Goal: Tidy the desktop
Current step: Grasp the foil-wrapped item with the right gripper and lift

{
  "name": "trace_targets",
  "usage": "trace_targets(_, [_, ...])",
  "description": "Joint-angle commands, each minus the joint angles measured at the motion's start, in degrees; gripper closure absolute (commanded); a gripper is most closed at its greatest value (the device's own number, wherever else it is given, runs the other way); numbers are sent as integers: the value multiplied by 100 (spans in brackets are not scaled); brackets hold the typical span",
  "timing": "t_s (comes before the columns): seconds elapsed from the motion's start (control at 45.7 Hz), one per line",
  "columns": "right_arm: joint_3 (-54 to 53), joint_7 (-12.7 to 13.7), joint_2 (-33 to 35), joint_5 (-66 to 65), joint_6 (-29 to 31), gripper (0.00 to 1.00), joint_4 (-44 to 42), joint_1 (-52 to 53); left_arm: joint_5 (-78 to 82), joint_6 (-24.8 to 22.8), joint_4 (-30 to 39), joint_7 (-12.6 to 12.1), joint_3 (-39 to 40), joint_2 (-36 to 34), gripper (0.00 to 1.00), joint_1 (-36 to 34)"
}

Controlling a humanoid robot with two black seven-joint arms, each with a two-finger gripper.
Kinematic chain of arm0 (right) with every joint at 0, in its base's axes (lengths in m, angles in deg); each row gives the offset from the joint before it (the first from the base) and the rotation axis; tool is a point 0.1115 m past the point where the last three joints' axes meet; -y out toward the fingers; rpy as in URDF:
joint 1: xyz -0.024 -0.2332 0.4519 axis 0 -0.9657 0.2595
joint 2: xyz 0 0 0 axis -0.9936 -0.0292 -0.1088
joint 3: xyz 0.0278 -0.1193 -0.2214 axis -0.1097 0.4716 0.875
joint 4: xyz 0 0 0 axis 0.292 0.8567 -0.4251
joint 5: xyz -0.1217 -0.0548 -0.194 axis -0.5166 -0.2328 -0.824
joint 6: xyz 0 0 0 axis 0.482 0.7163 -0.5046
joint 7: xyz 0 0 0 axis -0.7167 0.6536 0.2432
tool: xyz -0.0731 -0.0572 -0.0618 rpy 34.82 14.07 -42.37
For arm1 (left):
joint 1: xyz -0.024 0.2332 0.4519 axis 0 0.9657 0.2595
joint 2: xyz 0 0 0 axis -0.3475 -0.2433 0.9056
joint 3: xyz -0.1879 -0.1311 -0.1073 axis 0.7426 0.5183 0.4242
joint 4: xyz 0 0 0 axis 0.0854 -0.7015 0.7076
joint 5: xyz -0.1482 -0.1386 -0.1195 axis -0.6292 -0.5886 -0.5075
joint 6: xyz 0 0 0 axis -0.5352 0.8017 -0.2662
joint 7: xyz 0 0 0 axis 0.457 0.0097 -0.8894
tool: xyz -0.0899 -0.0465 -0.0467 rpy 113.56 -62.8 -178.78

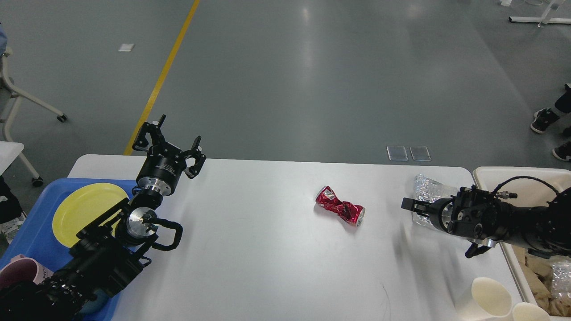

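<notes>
- The desktop [267, 249], a white tabletop with rounded corners, fills the lower half of the head view, from the 9 o'clock edge to the 3 o'clock edge.
- Left gripper [168, 140]: raised above the desktop's far-left corner, at about 10 o'clock from the view's centre; its two fingers are spread apart and hold nothing.
- Right gripper [410, 206]: at about 3 o'clock, pointing toward 9 o'clock, low over the desktop; seen nearly end-on and dark, so whether its fingers are apart or together cannot be told.
- Clear bubble-wrap bag: lying on the desktop at the right gripper, partly hidden behind it; whether they touch cannot be told.
- Crushed red can [340, 206]: lying on its side near the desktop's centre, at 9 o'clock of the right gripper and apart from it.
- Blue tray [31, 232]: at the 8 o'clock edge, carrying a yellow plate [82, 211] and a pink cup [18, 269].
- Cream bin [495, 174]: at the 4 o'clock edge, beside the desktop.
- Two paper cups [490, 296]: at 5 o'clock, on the desktop's near-right corner.
</notes>
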Motion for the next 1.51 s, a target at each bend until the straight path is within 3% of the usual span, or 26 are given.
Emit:
trace_targets(0.0, [0, -15, -189, 9, -232, 0, -110, -94, 0, 0, 0, 0, 0, 5, 4, -2])
trace_targets(0.087, [18, -58, -294, 9, -250, 4, -207, -129, 0, 0, 0, 0, 0, 5, 4, 7])
trace_targets(0.175, [26, -85, -347, 105, -258, 21, -286, -181, 0, 0, 0, 0, 0, 5, 4, -2])
trace_targets(0.35, [53, -76, -365, 422, -214, 24, -392, -217, 0, 0, 0, 0, 0, -4, 4, -2])
trace_targets(0.394, [53, -76, -356, 431, -223, 38, -392, -243, 0, 0, 0, 0, 0, -4, 4, 7])
trace_targets(0.416, [53, -85, -347, 431, -232, 50, -392, -260, 0, 0, 0, 0, 0, -4, 4, 7])
trace_targets(0.438, [44, -85, -347, 431, -232, 78, -383, -269, 0, 0, 0, 0, 0, -4, 4, -2])
trace_targets(0.459, [44, -85, -356, 431, -232, 98, -383, -269, 0, 0, 0, 0, 0, -4, 4, -2])
trace_targets(0.481, [44, -85, -365, 431, -232, 100, -392, -278, 0, 0, 0, 0, 0, -4, 4, -2])
trace_targets(1.312, [44, -85, -312, 404, -443, 100, -260, -243, 0, 0, 0, 0, 0, -4, 4, -2])
trace_targets(1.488, [35, -94, 513, 369, -294, 100, 635, 748, 0, 0, 0, 0, 0, -4, 4, -2])
